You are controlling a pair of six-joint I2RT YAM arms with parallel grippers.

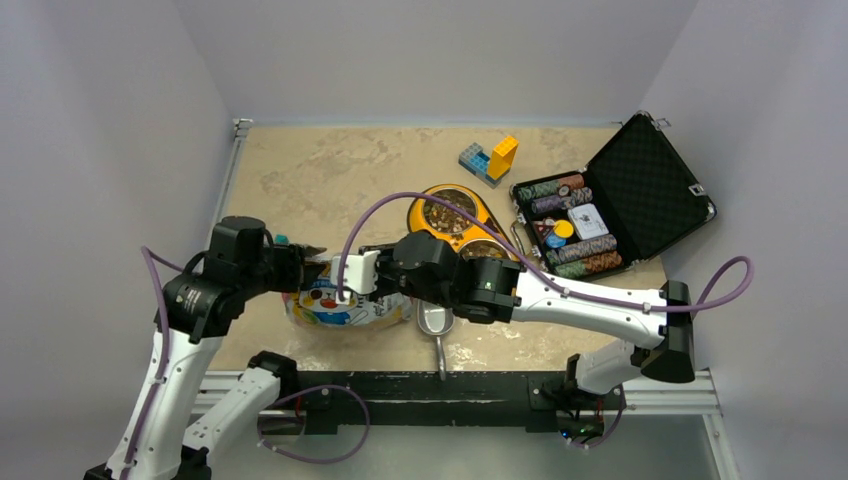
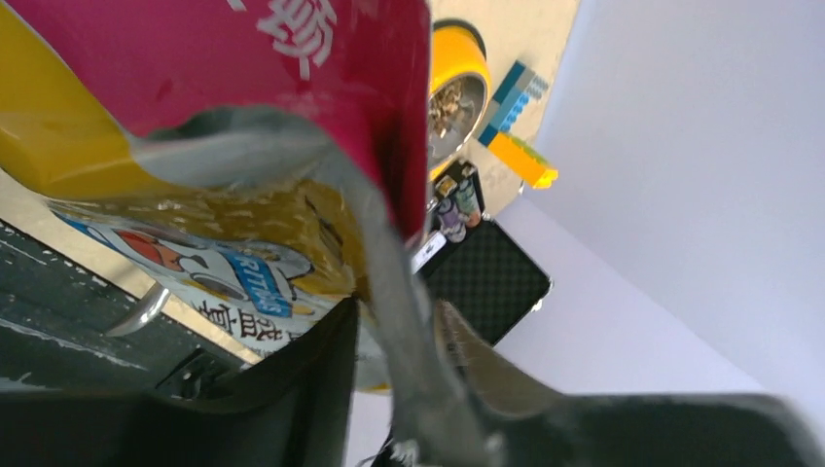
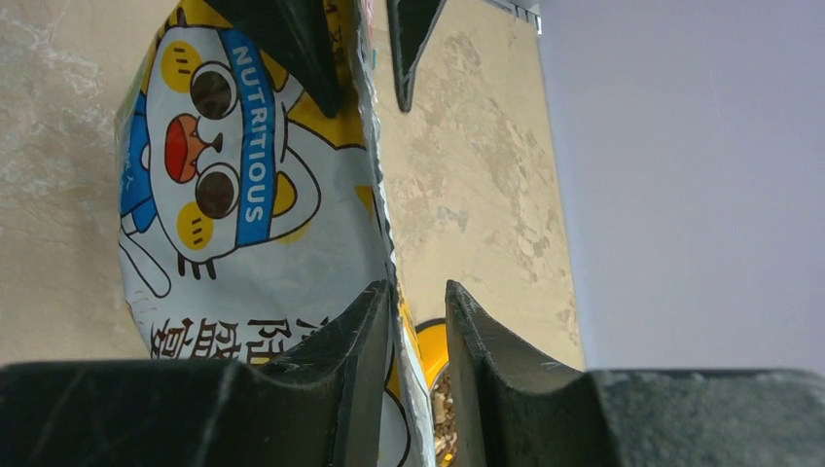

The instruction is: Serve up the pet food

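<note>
We see the right tool part-open, jaws astride the top edge of the cat-food bag, gripping nothing. The left tool is likewise parted there. Kibble fills the yellow bowl just behind, on the counter.

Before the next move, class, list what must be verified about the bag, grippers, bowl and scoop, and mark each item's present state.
1. Edge of the pet food bag lies between both grippers' jaws: ok.
2. The right gripper clamped on that edge: not ok, a gap shows beside it.
3. The left gripper clamped on it: not ok, its jaws stand apart.
4. The yellow double bowl holds kibble: ok.
5. The metal scoop lies free on the table: ok.
6. Bag mouth open: cannot tell.
</note>
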